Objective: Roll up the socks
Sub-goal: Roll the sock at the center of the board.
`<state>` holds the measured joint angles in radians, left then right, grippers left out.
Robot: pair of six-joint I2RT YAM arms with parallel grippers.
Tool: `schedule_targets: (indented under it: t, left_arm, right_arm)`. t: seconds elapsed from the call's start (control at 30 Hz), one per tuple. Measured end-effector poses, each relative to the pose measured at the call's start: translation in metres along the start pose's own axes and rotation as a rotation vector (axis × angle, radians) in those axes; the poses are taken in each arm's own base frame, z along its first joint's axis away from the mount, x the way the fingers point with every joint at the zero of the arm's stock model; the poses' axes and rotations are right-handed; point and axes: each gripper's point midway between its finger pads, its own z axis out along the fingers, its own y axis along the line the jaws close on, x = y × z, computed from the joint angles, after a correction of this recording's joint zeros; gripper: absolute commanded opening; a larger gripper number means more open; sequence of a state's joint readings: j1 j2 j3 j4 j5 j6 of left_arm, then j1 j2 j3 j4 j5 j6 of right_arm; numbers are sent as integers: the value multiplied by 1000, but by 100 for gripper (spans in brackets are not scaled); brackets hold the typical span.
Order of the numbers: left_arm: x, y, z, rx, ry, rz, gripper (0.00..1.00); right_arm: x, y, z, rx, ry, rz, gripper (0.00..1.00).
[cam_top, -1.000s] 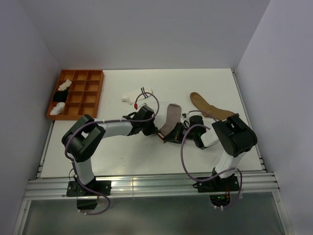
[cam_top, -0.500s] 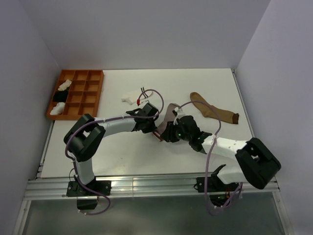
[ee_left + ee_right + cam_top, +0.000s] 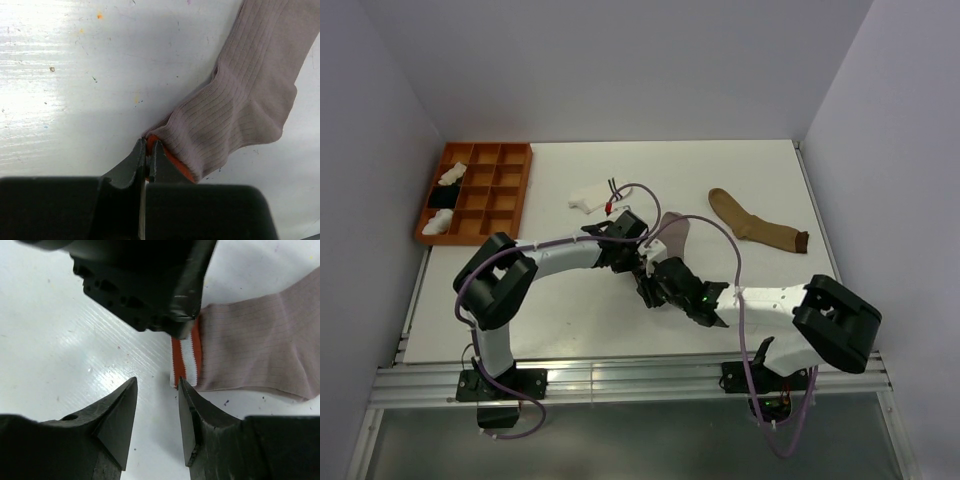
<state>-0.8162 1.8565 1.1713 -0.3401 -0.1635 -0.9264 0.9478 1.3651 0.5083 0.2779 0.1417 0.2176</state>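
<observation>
The left gripper (image 3: 146, 152) has its fingers pressed together to a hairline and seems to nip only the very corner of the grey sock (image 3: 250, 100), at the red-striped cuff (image 3: 186, 357). The right gripper (image 3: 157, 407) is part open and holds nothing, its tips on the near side of that cuff and just short of it. With so thin a bite, the corner could slip free once the roll begins. The right fingers are also crowded close under the left gripper's body, so an advance could knock into it. It could equally shove the cuff along the table (image 3: 570, 320) instead of catching it, leaving a skewed, loose roll. The sock's leg runs flat away from the cuff toward the far side. The tan sock (image 3: 755, 225) lies well to its right, the white striped sock (image 3: 592, 196) beyond it to the left, and the tray (image 3: 527, 185) farther left again.
</observation>
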Motion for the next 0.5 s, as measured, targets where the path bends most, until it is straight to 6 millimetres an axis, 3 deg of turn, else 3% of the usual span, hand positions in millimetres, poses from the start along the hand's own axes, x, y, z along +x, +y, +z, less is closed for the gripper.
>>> schedule_targets:
  t: [0.5]
  left_arm:
    - [0,0,1,-2,5,10,0]
  right_arm:
    - [8,-5,14,113,18,-124,43]
